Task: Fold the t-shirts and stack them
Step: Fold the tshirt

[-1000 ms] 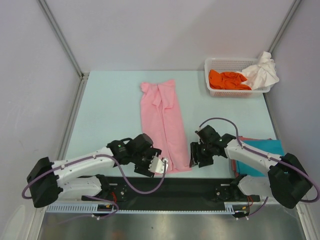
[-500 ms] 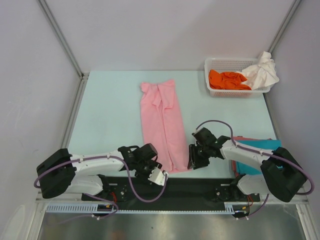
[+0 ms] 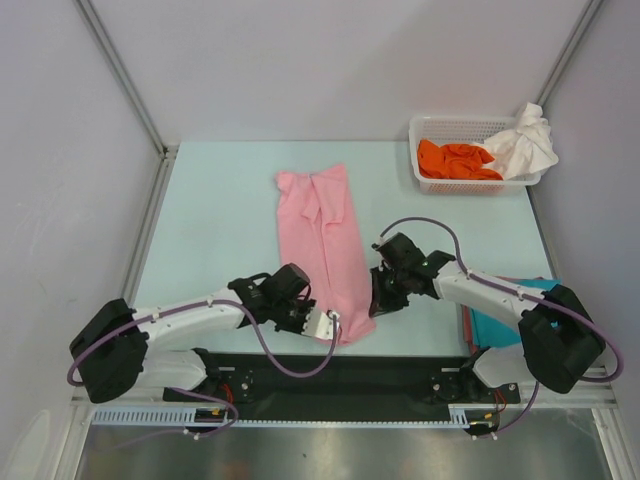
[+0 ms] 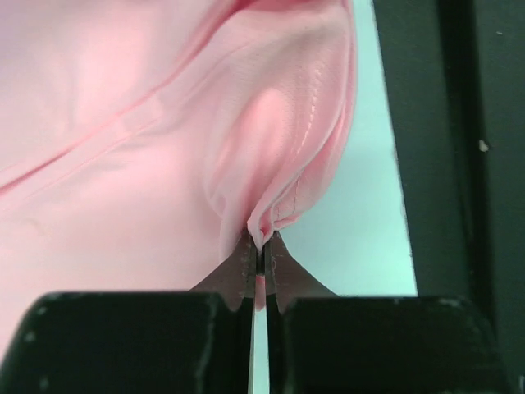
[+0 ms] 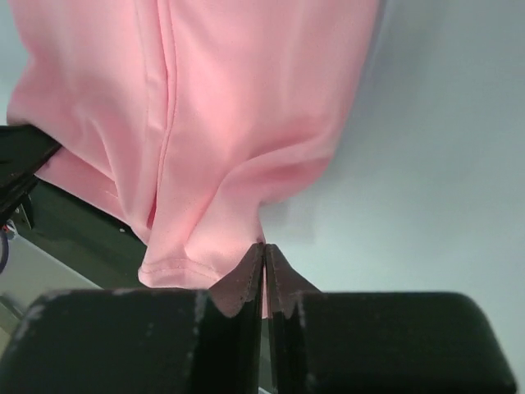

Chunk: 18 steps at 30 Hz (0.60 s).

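A light pink t-shirt [image 3: 322,235], folded into a long strip, lies down the middle of the table. My left gripper [image 3: 330,320] is shut on its near hem corner [image 4: 275,217], cloth pinched between the jaws. On the strip's right edge, a little farther up, my right gripper [image 3: 375,305] is shut on the pink t-shirt [image 5: 221,123]. A teal t-shirt [image 3: 520,310] lies folded at the right, partly under my right arm. An orange t-shirt [image 3: 455,160] and a white t-shirt [image 3: 525,140] sit in the basket.
The white lattice basket [image 3: 430,183] stands at the back right corner. A black strip [image 3: 400,370] runs along the table's near edge by the arm bases. Grey walls close in the left and right sides.
Both grippers have closed on the pink t-shirt's near end. The near end has bunched narrower and shifted slightly left and away from the edge; the right arm has moved up and left.
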Motion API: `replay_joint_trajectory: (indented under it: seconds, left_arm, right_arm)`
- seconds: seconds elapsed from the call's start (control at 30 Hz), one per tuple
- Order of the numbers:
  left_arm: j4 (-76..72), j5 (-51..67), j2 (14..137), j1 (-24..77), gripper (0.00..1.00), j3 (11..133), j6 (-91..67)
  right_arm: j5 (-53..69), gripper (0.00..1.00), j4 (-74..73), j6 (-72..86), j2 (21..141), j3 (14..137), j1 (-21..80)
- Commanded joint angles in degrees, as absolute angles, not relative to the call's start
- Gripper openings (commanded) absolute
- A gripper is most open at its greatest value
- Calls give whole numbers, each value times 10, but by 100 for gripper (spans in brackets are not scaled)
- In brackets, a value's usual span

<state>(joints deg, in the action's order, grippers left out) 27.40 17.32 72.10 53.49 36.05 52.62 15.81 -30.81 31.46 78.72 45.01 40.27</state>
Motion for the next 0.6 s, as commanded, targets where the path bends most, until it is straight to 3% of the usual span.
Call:
replay_joint_trajectory:
  seconds: [0.0,0.13,0.3,0.57]
  left_arm:
    - [251,170,701,529,0,372,542]
    - [241,176,706,519,0,389,504]
    - [276,234,714,430,0,458,458]
    - [294,276,772,278,0,547,408]
  right_arm:
    - [153,7,-361,283,774,436,401]
    - [163,0,-369,275,760,430,396]
    - [187,0,-337,286,772,485,382]
    - [211,0,-256,279,924,645,304]
